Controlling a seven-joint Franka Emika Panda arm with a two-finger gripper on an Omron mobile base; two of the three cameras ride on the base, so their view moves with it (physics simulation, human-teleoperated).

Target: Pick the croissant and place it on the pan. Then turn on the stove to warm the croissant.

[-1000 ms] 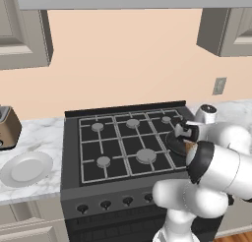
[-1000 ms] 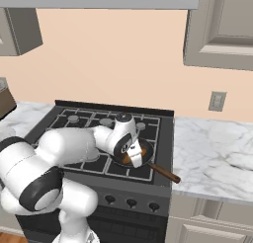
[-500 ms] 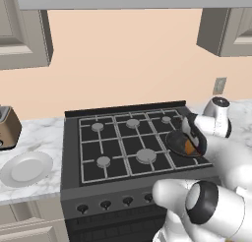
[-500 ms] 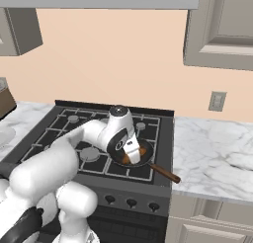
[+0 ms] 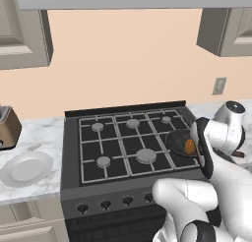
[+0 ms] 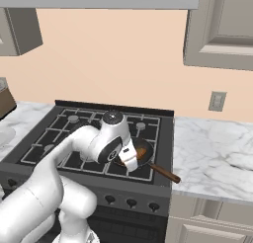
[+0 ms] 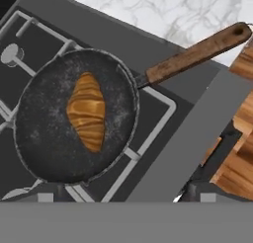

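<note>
The golden-brown croissant [image 7: 86,111] lies loose in the middle of the dark round pan [image 7: 44,143], apart from my fingers. The pan stands on the front right burner of the black stove [image 5: 123,142], and its brown handle [image 7: 197,52] points toward the marble counter. From the base views the croissant [image 5: 189,146] shows as an orange patch in the pan [image 6: 145,147] beside my white hand. My gripper [image 7: 126,197] hovers above the pan's front side. It is open, its tips spread wide with nothing between them.
A white plate [image 5: 27,167] and a brown toaster [image 5: 7,128] sit on the left counter. Black knobs [image 6: 131,202] line the stove front. Marble counter [image 6: 217,158] stretches to the right below a wall outlet [image 6: 216,101]. A wooden floor lies below the stove edge.
My hand has drawn up and back from the pan while the arm swung round. The croissant stays lying in the pan.
</note>
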